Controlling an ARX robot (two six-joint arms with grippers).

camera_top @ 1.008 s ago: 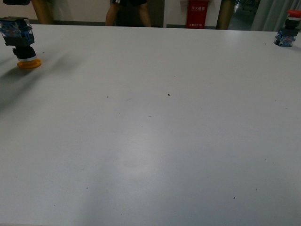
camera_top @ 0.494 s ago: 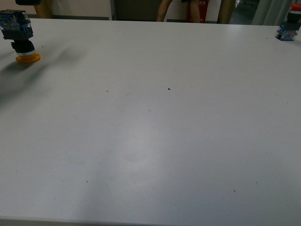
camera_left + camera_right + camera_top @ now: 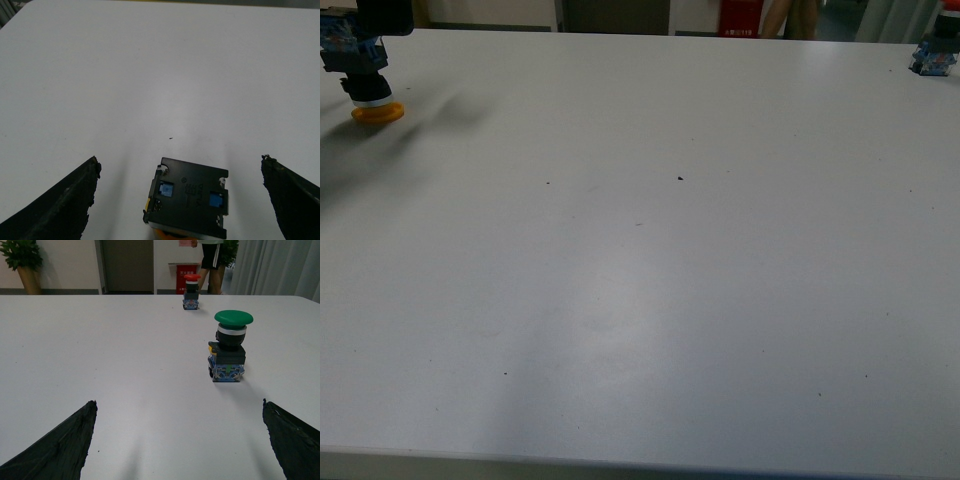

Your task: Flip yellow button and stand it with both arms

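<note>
Between the fingers (image 3: 57, 207) of the left gripper (image 3: 180, 162), which were spread wide and gripped nothing, sat the yellow button (image 3: 187, 197). It was cap down on the white table (image 3: 150, 75), with the black-and-blue contact block facing up and only a sliver of yellow showing beneath. It touched neither finger. In the front view it stood at the table's far left corner.

The right gripper (image 3: 179, 402) was likewise spread wide above the table. Ahead of it, well apart from both fingers, a green-capped switch (image 3: 230, 347) stood upright. A red-capped switch (image 3: 191, 290) stood beyond that, near the far edge. Past the table were a potted plant (image 3: 22, 260), a red bin (image 3: 186, 271) and a person's legs (image 3: 212, 267).
</note>
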